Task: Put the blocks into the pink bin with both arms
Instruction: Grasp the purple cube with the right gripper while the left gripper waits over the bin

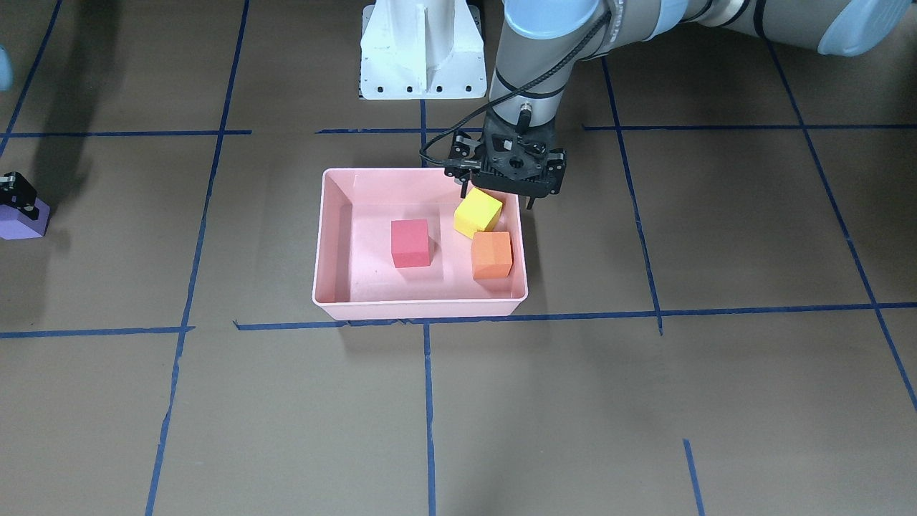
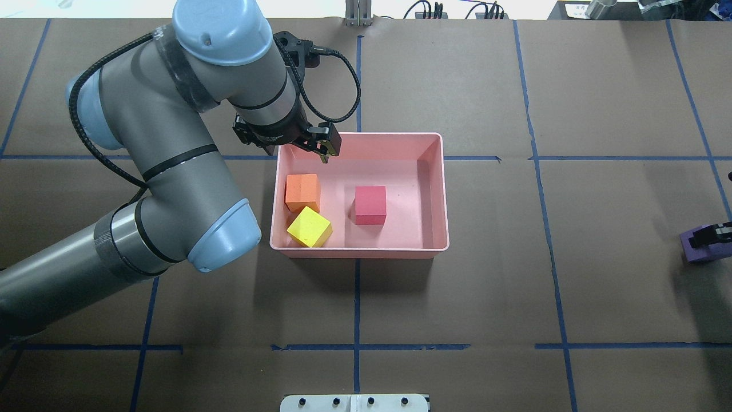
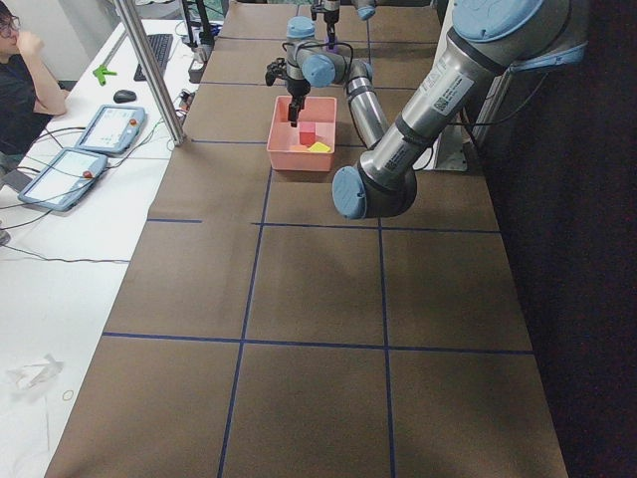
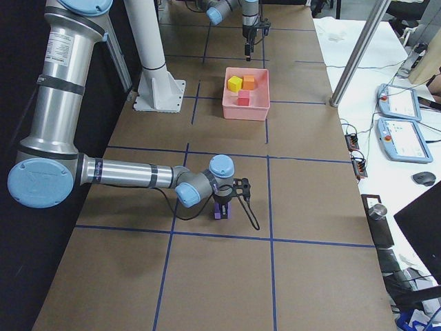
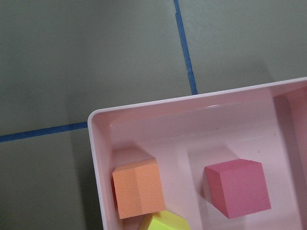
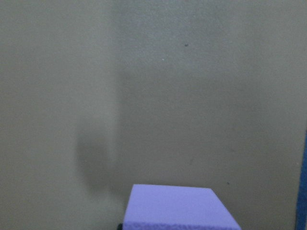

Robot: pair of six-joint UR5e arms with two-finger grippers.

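Purple block (image 6: 177, 208) sits alone, well apart from the pink bin (image 1: 419, 308).
Jaws of your right gripper (image 1: 18, 193) are at it, grip unclear: centre them before you lift. Left gripper (image 1: 498, 198) jaws wide, empty.

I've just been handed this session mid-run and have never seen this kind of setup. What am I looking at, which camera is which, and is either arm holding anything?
You are looking at two robot arms at a brown table marked with blue tape. Each arm ends in a two-finger gripper.

There are six cameras. One looks down from behind the robot, one faces it from across the table, two look along the table from its ends, and one rides on each wrist.

The pink bin holds the red block, the orange block and the yellow block. The left gripper hangs over a corner of the bin, open and empty.

The purple block sits on the table, far out on the robot's right. The right gripper is down at it, but I cannot tell whether it has clamped the block.
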